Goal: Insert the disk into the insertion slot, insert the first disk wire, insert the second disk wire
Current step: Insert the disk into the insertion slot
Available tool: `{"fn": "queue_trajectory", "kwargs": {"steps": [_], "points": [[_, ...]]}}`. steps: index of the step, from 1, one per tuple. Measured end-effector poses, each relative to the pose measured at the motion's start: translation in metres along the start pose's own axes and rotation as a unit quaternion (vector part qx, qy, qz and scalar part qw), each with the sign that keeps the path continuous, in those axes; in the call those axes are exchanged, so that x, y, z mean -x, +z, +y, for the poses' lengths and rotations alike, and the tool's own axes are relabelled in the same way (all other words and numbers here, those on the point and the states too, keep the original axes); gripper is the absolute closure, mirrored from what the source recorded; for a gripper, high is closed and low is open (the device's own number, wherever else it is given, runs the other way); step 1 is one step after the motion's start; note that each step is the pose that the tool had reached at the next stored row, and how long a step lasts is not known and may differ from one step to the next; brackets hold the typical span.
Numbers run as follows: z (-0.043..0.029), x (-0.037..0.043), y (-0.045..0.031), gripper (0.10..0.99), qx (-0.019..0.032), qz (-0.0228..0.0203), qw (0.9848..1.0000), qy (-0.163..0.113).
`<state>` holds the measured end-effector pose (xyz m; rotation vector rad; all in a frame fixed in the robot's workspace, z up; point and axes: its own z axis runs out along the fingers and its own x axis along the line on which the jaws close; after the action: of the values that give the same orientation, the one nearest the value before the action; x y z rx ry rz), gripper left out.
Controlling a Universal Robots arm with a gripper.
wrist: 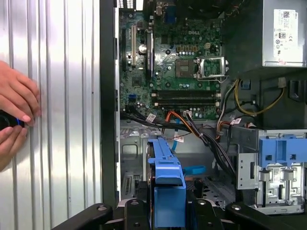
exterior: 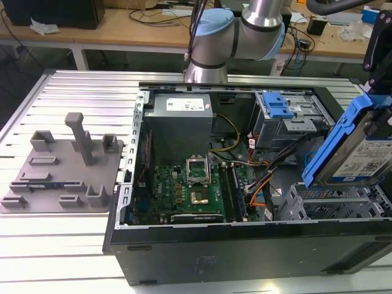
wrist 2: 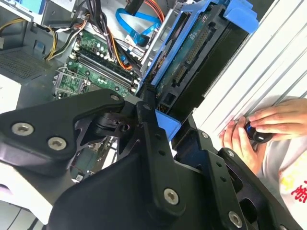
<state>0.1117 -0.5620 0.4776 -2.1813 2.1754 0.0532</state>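
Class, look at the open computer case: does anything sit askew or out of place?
Yes. The disk hangs steeply tilted over the insertion slot, clamped in the pincer, not seated. A person's hand rests beside the case.

Your claw (exterior: pixel 381 101) and the disk (exterior: pixel 361 147) it grips run off the exterior view's right edge. Below the claw, the disk hides much of the slot (exterior: pixel 318 205). The claw covers its gripped end.
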Motion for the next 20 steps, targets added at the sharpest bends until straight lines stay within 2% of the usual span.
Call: {"fn": "queue_trajectory", "kwargs": {"steps": [9, 20], "points": [[-0.0007, 0.0033, 0.007, 0.718, 0.0006, -0.0001, 1.0, 0.0], [-0.0018, 0.0029, 0.0162, 0.718, 0.0017, -0.0001, 1.0, 0.0]]}}
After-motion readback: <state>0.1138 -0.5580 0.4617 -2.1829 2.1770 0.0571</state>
